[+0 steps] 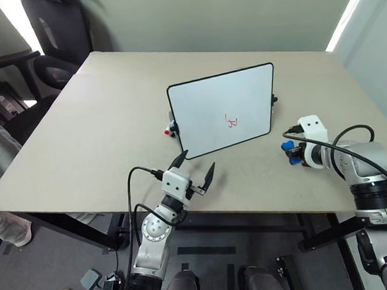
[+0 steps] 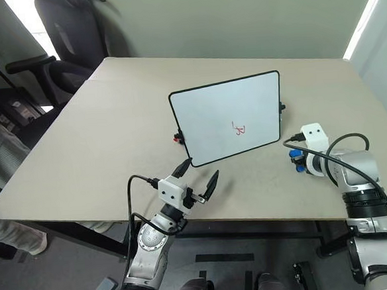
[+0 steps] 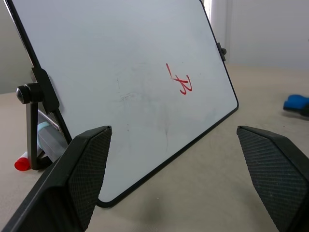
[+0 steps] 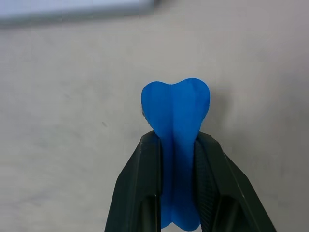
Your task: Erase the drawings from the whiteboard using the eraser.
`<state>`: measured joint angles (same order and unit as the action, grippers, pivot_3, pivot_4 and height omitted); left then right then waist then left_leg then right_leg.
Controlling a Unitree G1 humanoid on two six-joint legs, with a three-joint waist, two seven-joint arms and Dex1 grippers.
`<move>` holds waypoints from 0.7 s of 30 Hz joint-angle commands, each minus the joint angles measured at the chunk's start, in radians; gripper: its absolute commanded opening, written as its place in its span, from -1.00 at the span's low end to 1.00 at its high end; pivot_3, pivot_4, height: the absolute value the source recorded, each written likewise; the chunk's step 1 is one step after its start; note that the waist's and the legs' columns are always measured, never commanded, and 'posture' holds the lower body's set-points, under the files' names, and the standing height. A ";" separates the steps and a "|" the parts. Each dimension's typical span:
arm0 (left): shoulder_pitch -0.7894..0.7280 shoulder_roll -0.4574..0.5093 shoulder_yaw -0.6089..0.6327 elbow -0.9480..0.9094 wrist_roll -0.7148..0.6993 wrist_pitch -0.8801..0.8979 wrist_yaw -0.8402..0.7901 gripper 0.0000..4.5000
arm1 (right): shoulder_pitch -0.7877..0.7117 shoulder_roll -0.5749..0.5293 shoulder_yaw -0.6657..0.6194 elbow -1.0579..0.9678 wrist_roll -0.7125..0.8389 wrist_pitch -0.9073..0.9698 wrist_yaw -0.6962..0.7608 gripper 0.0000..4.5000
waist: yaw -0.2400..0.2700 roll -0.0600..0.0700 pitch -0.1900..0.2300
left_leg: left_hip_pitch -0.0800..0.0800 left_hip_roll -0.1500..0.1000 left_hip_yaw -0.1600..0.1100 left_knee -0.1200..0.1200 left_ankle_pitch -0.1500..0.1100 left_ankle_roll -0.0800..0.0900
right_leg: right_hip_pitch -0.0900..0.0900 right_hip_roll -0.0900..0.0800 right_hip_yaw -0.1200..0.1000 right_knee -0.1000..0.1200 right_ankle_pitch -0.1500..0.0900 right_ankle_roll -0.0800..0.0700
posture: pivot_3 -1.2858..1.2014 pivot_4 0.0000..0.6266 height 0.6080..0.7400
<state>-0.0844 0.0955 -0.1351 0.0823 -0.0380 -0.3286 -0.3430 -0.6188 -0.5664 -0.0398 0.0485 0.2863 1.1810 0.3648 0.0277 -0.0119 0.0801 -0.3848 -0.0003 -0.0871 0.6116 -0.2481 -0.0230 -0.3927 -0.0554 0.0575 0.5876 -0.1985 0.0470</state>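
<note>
The whiteboard (image 1: 222, 110) stands propped upright in the middle of the table, with the drawings (image 1: 232, 122), a small red scribble, low on its right half. To its right, my right gripper (image 4: 176, 145) is shut on the blue eraser (image 4: 176, 116), squeezing it well above the tabletop; in the left eye view the eraser (image 1: 292, 153) shows as a blue spot under that hand. My left gripper (image 1: 194, 169) hovers open in front of the board's lower left corner, holding nothing. In the left wrist view the drawings (image 3: 181, 81) face me.
A red-and-white marker (image 1: 170, 130) sticks out at the board's left edge. The table (image 1: 99, 125) is bare wood-coloured around the board. An office chair (image 1: 53, 35) stands beyond the far left corner.
</note>
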 commanded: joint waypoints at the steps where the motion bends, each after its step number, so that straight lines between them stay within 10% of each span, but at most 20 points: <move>1: -0.005 -0.001 -0.003 -0.017 -0.002 -0.019 0.001 1.00 | -0.046 0.053 -0.033 -0.128 0.037 0.027 -0.013 -0.63 | -0.001 0.000 0.000 | 0.000 0.000 0.000 0.000 0.000 0.000 | 0.000 0.000 0.000 0.000 0.000 0.000 | 0.03 -0.52 1.00; 21: 0.032 0.018 0.001 -0.069 -0.002 -0.009 0.004 1.00 | -0.353 0.337 0.115 0.197 -0.075 -0.220 -0.047 -0.79 | -0.003 0.000 0.000 | -0.004 -0.001 -0.002 0.000 0.000 -0.003 | -0.008 0.000 -0.001 0.005 -0.003 -0.027 | 0.03 -0.52 1.00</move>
<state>-0.0557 0.1135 -0.1340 0.0674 -0.0397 -0.3251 -0.3425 -0.9369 -0.2302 0.0755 0.2382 0.2383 1.0093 0.3250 0.0251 -0.0121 0.0800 -0.3884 -0.0012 -0.0888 0.6114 -0.2501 -0.0268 -0.4006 -0.0554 0.0568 0.5920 -0.2016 0.0196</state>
